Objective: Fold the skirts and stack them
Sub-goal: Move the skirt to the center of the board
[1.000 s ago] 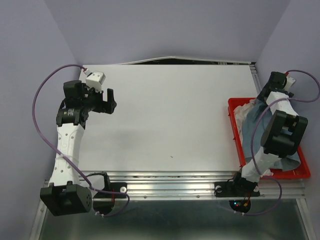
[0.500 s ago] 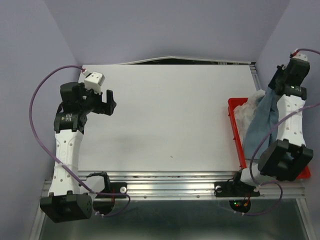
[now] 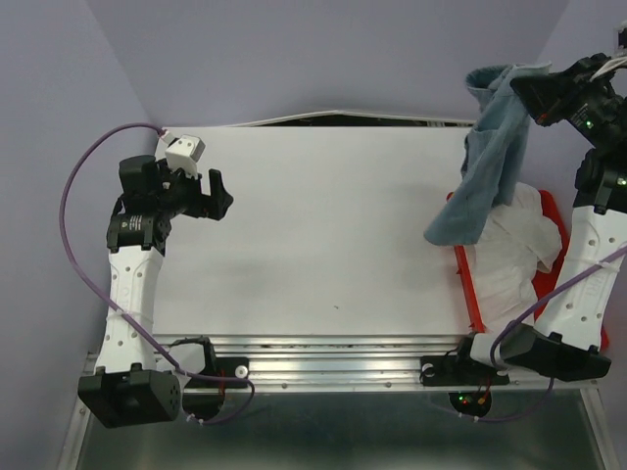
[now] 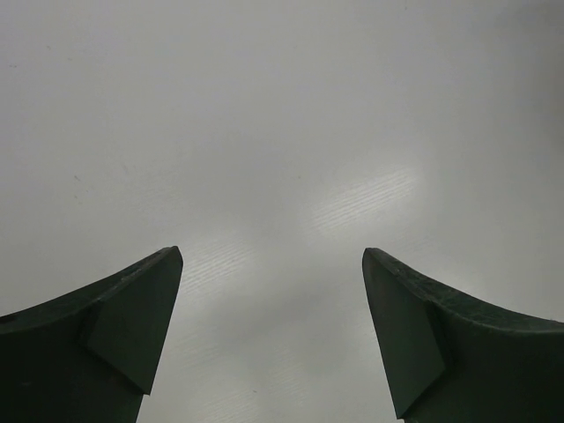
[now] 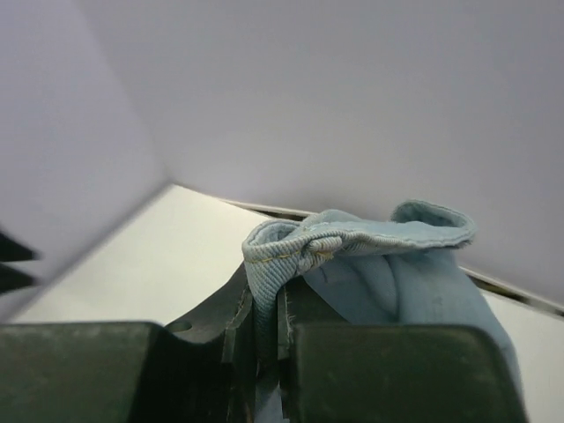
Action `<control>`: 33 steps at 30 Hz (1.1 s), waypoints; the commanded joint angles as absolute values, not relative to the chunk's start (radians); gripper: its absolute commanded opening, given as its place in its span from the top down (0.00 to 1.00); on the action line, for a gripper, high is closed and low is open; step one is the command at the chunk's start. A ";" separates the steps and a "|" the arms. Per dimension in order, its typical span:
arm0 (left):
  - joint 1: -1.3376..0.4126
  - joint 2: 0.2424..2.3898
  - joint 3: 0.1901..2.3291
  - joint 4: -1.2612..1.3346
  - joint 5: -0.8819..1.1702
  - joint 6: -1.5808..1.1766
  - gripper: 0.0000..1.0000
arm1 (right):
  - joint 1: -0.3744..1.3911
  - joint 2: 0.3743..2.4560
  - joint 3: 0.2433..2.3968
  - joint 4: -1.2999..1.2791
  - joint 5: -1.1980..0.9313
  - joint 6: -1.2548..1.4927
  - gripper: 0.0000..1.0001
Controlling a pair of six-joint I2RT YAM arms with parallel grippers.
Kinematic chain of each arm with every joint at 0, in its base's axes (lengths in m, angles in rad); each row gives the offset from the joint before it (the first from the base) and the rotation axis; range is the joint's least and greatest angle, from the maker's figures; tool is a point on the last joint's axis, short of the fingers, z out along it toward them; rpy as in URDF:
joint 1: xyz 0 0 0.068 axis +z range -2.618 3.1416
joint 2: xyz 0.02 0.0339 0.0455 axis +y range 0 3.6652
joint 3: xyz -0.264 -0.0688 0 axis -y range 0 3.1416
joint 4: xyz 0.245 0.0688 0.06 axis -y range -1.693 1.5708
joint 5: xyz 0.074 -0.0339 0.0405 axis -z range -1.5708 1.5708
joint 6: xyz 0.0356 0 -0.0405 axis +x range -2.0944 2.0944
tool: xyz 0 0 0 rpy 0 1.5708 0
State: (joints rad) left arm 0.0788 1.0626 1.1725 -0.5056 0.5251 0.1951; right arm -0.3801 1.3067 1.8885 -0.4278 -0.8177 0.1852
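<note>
A light-blue denim skirt (image 3: 487,157) hangs in the air over the table's right side, its lower end dangling above the red tray's left rim. My right gripper (image 3: 524,86) is shut on its hem high at the upper right; the wrist view shows the stitched denim edge (image 5: 291,247) pinched between the two fingers. More pale cloth (image 3: 514,257) lies bunched in the red tray (image 3: 468,274). My left gripper (image 3: 217,192) stands open over the bare white table at the left, nothing between its fingers (image 4: 132,317).
The white table (image 3: 323,225) runs between the two arms. Purple walls close in at the back and sides. A purple cable loops beside the left arm (image 3: 73,196). The metal rail with both arm bases runs along the near edge (image 3: 333,357).
My right gripper closed on the skirt in the tray and lifted it high, up and to the left, so it now hangs free. The left arm barely shifted.
</note>
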 commanded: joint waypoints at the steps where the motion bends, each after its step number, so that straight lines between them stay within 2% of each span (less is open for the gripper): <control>1: 0.081 1.054 1.239 -0.433 0.589 0.129 0.05 | -0.379 1.295 1.948 0.162 -1.181 0.793 0.96; 3: 0.084 1.043 1.246 -0.413 0.609 0.098 0.05 | -0.379 1.305 1.959 0.445 -1.207 0.979 0.96; 4: 0.086 1.034 1.249 -0.396 0.615 0.092 0.05 | -0.379 1.318 1.963 0.527 -1.235 1.149 0.96; 5: 0.084 1.029 1.250 -0.388 0.621 0.084 0.05 | -0.379 1.318 1.947 0.616 -1.249 1.207 0.96; 6: 0.086 1.020 1.249 -0.374 0.630 0.084 0.05 | -0.379 1.312 1.928 0.708 -1.274 1.233 0.95; 8: 0.086 1.014 1.253 -0.370 0.641 0.089 0.05 | -0.379 1.252 1.857 0.700 -1.314 1.156 0.94; 9: 0.086 1.012 1.255 -0.377 0.656 0.110 0.05 | -0.379 1.217 1.726 0.599 -1.351 1.056 0.93; 10: 0.084 1.014 1.259 -0.386 0.669 0.129 0.05 | -0.379 1.180 1.657 0.472 -1.359 0.708 0.90; 11: 0.086 1.019 1.264 -0.400 0.693 0.153 0.05 | -0.379 1.117 1.570 0.034 -1.359 0.479 0.89; 13: 0.086 1.031 1.266 -0.446 0.709 0.231 0.05 | -0.379 1.085 1.498 -0.426 -1.277 0.000 0.83; 14: 0.086 1.037 1.255 -0.471 0.715 0.276 0.05 | -0.358 1.065 1.342 -0.603 -1.217 -0.156 0.80; 18: 0.083 1.048 1.210 -0.497 0.748 0.351 0.05 | -0.255 1.086 1.062 -0.733 -1.013 -0.317 0.72; 19: 0.081 1.054 1.198 -0.509 0.761 0.370 0.05 | -0.232 1.123 0.973 -0.729 -0.912 -0.339 0.56; 22: 0.043 1.065 1.142 -0.508 0.776 0.432 0.05 | -0.209 1.182 0.904 -0.700 -0.797 -0.309 0.42; 24: 0.006 1.074 1.120 -0.471 0.756 0.445 0.05 | -0.209 1.199 0.893 -0.661 -0.743 -0.319 0.43; 25: -0.041 1.081 1.108 -0.463 0.752 0.454 0.05 | -0.209 1.207 0.899 -0.658 -0.730 -0.319 0.49; 27: -0.101 1.097 1.101 -0.439 0.714 0.477 0.07 | -0.209 1.209 0.910 -0.635 -0.686 -0.318 0.53; 30: -0.228 1.161 1.086 -0.339 0.632 0.482 0.10 | -0.209 1.224 0.934 -0.649 -0.575 -0.344 0.77; 33: -0.362 1.288 1.130 -0.319 0.571 0.471 0.14 | -0.209 1.256 0.963 -0.687 -0.507 -0.376 0.90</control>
State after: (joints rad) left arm -0.2535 1.1812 1.0950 -0.4114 0.6491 0.4480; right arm -0.2138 1.2388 0.8860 -0.6724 -0.6548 -0.3077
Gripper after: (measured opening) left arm 0.889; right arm 0.150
